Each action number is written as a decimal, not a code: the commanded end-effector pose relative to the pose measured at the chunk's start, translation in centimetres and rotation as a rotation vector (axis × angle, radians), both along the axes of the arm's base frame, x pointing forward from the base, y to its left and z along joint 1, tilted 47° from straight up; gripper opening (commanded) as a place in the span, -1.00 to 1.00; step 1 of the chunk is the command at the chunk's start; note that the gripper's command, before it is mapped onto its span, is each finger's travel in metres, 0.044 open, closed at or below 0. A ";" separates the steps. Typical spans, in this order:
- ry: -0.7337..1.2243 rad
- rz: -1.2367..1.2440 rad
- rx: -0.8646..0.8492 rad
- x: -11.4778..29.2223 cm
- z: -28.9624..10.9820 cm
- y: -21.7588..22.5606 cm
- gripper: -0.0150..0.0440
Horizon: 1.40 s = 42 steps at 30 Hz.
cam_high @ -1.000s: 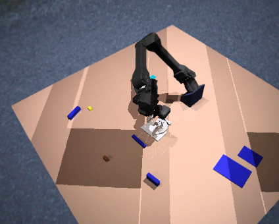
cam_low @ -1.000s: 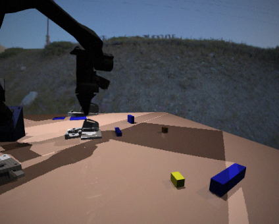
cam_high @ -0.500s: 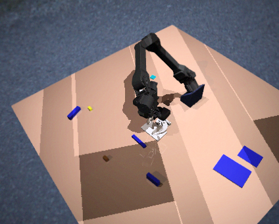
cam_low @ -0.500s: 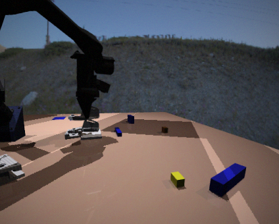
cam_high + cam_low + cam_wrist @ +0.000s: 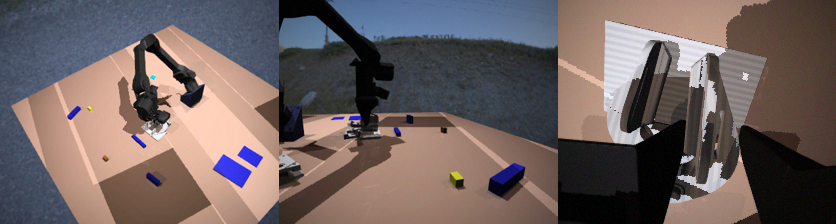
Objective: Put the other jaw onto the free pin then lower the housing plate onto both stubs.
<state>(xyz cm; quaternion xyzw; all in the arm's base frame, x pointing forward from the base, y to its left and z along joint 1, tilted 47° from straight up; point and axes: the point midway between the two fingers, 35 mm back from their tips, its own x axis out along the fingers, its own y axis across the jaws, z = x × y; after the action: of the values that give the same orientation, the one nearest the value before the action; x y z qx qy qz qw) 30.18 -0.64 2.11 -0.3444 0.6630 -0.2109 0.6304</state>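
Note:
The white base (image 5: pixel 158 138) (image 5: pixel 374 136) (image 5: pixel 740 65) lies on the table, straight at one end and rounded at the other. One jaw's upright fin (image 5: pixel 661 75) stands at the left in the wrist view. My gripper (image 5: pixel 366 124) (image 5: pixel 712 129) points down over the base, shut on the other jaw (image 5: pixel 693 117) by its tall fin. In the exterior view this jaw is low over the base; whether it touches a pin is hidden. Pins and gear teeth cannot be made out. A pale piece, apparently the housing plate (image 5: pixel 290 165), lies at the left edge of the exterior view, away from the gripper.
A blue bar (image 5: pixel 139 141) (image 5: pixel 397 132) lies close to the base. Other blue bars (image 5: pixel 74 112) (image 5: pixel 153 179), a yellow block (image 5: pixel 89 108) (image 5: pixel 456 179) and an orange-brown block (image 5: pixel 105 158) lie farther off. Two flat blue pads (image 5: pixel 232 170) (image 5: pixel 250 156) lie at the right.

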 end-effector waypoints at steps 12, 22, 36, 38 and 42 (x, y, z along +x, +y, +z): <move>0.002 0.002 -0.007 -0.1 -0.8 -1.0 -0.04; 0.006 0.005 -0.007 -0.1 -0.9 -1.2 -0.04; 0.010 0.009 -0.008 -0.1 -1.2 -1.5 -0.04; 0.010 0.009 -0.008 -0.1 -1.2 -1.5 -0.04; 0.010 0.009 -0.008 -0.1 -1.2 -1.5 -0.04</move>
<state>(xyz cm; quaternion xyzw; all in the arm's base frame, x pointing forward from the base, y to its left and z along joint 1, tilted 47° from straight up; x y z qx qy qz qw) 30.08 -2.04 0.89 -0.3483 0.6649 -0.2082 0.6271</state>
